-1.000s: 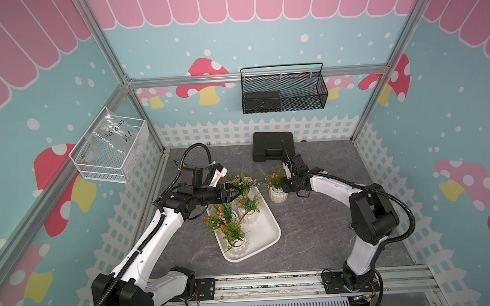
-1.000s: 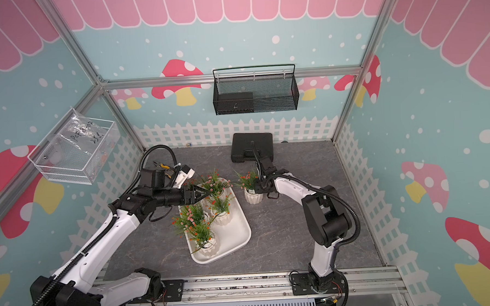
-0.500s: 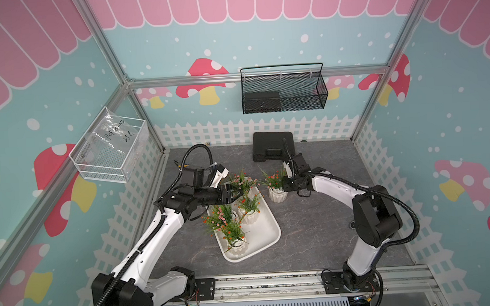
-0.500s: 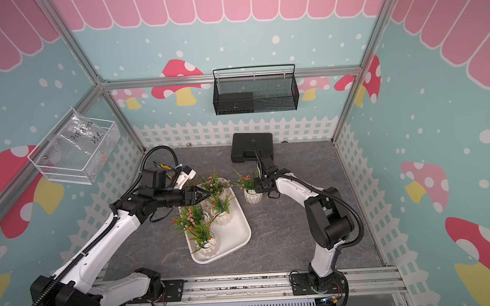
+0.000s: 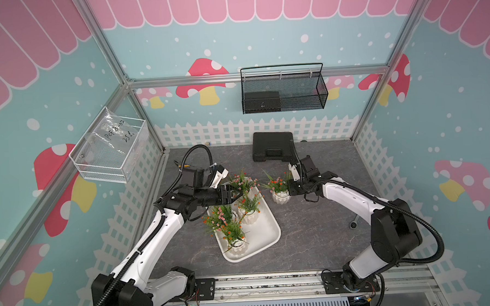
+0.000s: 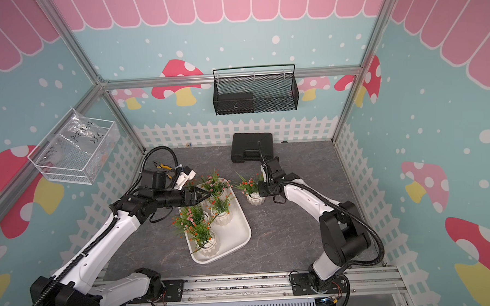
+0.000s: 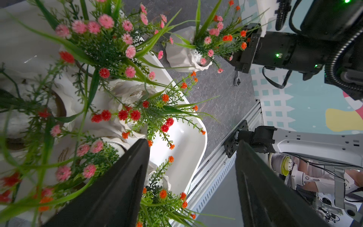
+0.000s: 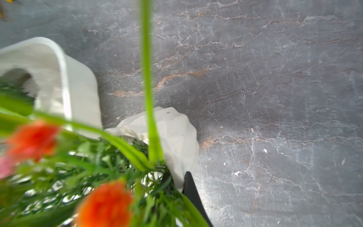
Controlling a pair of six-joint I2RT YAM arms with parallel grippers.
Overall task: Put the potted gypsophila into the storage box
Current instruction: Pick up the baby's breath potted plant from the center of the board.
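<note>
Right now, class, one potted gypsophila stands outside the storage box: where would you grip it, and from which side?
Pinch the potted gypsophila by its pot rim, from above on the side away from the storage box: the upright pot is stiff, its sprigs floppy, and the right pincer is shut there.

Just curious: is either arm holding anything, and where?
The right end effector pinches the lone potted gypsophila by its pot's rim; left end effector, open, holds nothing.

The left arm reaches forward, its forearm roughly level, and the left gripper (image 5: 235,197) lies horizontal with its jaws spread apart. The right arm stretches low and inward, and the right gripper (image 5: 288,189) is pinched tight on the rim of one potted gypsophila (image 5: 280,198).
</note>
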